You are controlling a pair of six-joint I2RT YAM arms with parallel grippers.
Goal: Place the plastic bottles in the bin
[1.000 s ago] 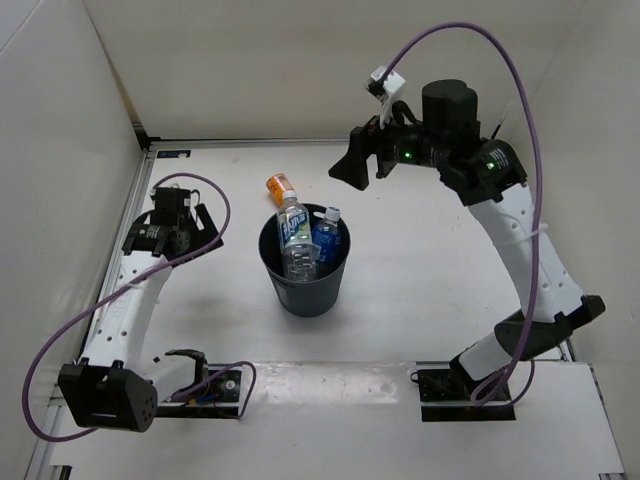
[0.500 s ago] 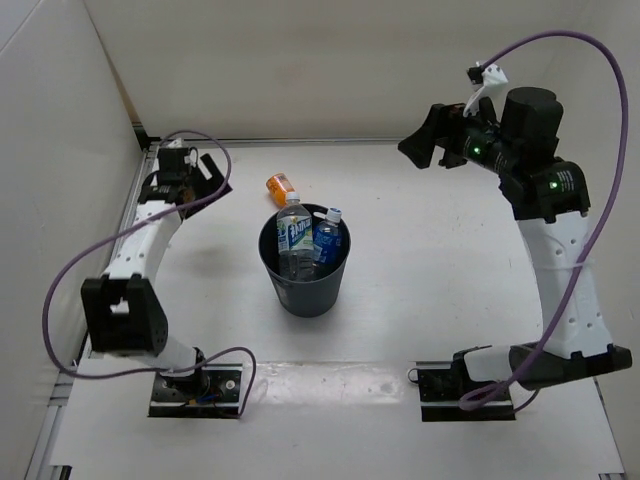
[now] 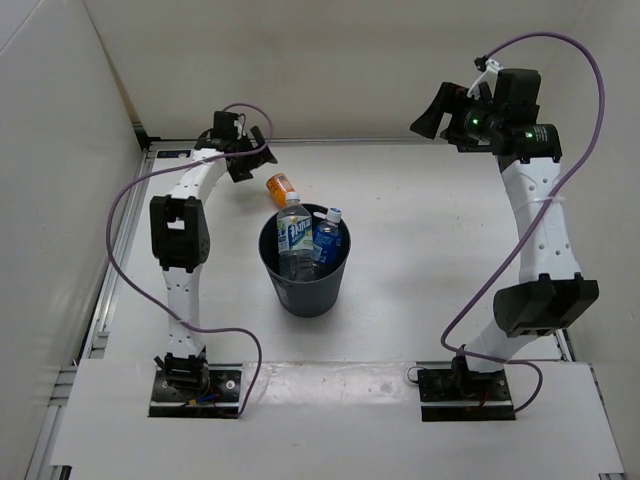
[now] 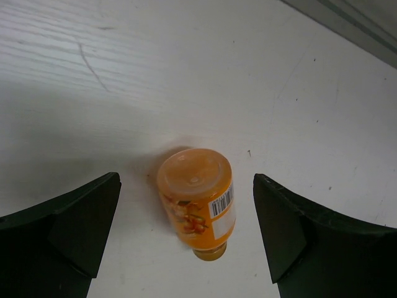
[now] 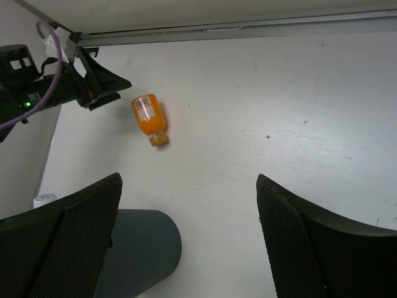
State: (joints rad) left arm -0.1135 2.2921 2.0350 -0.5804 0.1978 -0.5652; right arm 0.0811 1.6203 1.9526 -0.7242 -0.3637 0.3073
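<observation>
The bin (image 3: 305, 275) stands mid-table. It holds a clear bottle with a white-blue label (image 3: 292, 235), a blue-labelled bottle (image 3: 325, 238) and a clear bottle (image 3: 301, 263) low between them. The short orange bottle (image 3: 282, 188) lies on its side on the table just behind the bin. My left gripper (image 3: 250, 155) is open beside and above it. In the left wrist view the orange bottle (image 4: 197, 208) lies between the spread jaws (image 4: 186, 179), untouched. My right gripper (image 3: 437, 110) is open and empty, raised at the back right. Its view shows the orange bottle (image 5: 149, 116) and the bin (image 5: 139, 248).
White walls enclose the table at the left, back and right. A metal rail (image 3: 320, 142) runs along the back edge. Purple cables loop from both arms. The left gripper (image 5: 102, 87) shows in the right wrist view near the back left corner.
The left arm has swung from the left side to the back, its open gripper now over the orange bottle. The right arm has pulled back from above the bin to the back right.
</observation>
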